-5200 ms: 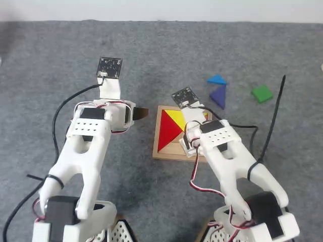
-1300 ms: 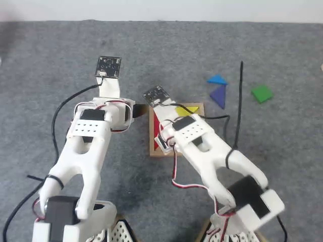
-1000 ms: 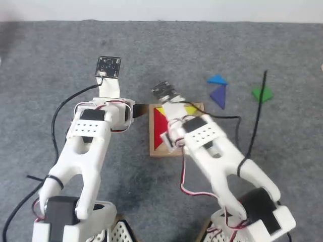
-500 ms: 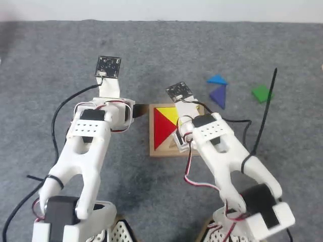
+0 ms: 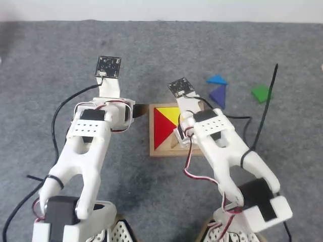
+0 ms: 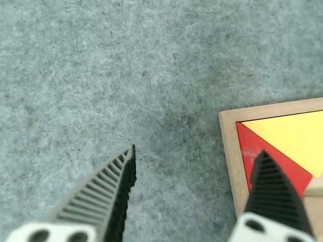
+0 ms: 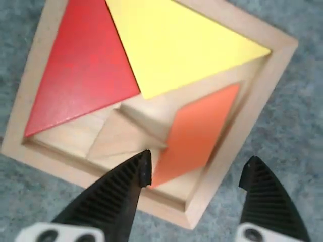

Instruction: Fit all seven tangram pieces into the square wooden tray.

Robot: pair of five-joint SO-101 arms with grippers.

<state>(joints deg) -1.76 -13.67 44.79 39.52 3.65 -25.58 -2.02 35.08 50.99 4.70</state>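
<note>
Right gripper (image 7: pixel 199 161) poised over the square wooden tray (image 7: pixel 282 55), jaws wide apart and holding nothing. The left gripper (image 6: pixel 197 151) is likewise spread and empty, hanging just beside the tray's rim on the carpet side. The tray holds the red triangle (image 7: pixel 86 75) and yellow triangle (image 7: pixel 171 45) edge to edge, and the orange parallelogram (image 7: pixel 199 126) a small gap away from the yellow one. What looks like a plain wood triangle (image 7: pixel 121 138) lies beside the parallelogram. Whether the parallelogram lies fully flat cannot be told from here. The blue triangle (image 5: pixel 217 79), purple piece (image 5: pixel 218 95) and green square (image 5: pixel 261 93) lie on the carpet beyond the tray, the purple piece close to its corner. The step in hand is judged to be settling the parallelogram before you fetch the next piece. Come down with the jaws spread and nudge its short edge flush with the yellow triangle. Press lightly so the tray does not skid, and lift straight up so that no fingertip drags a seated piece. If the tray threatens to slide, brace its rim with the left gripper. Compared with the earliest frame, the tray has shifted slightly toward the left arm and now sits squarer to the view. The right arm swung across toward the left arm a second ago and has since come back over the tray, its black cable swaying with it. The left arm and the three loose pieces have not moved.
</note>
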